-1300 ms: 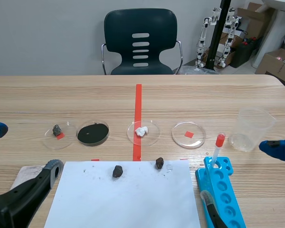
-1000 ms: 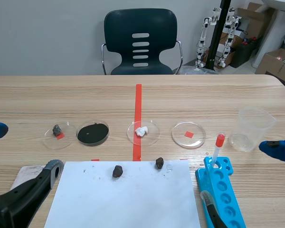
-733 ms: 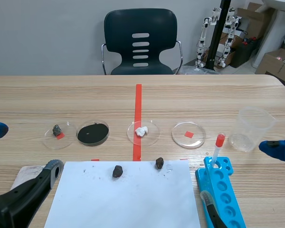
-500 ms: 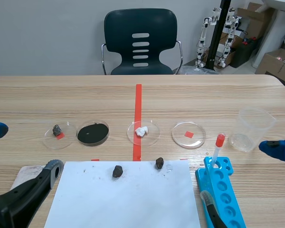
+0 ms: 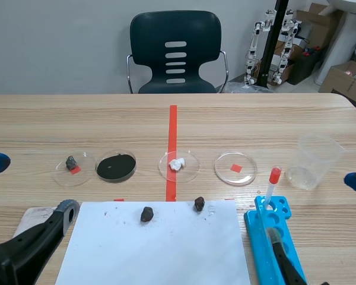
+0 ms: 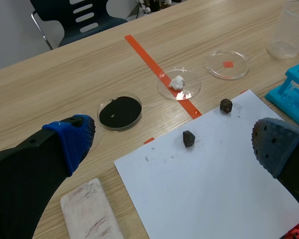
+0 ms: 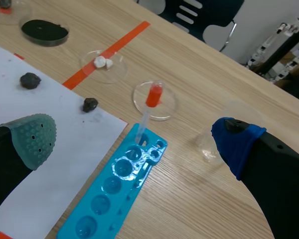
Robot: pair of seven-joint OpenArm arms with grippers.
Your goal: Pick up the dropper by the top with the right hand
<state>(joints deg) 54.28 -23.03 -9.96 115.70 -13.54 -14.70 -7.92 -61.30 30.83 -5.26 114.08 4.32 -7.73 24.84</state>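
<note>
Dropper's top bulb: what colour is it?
Orange-red, above a clear stem. The dropper shows best in the right wrist view.

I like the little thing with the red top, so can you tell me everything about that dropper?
The dropper is a thin, clear, plastic-looking tube with a red squeezy bulb on top. It stands nearly upright, leaning slightly, its tip in an end hole of the blue rack. Only the rack touches it.
</note>
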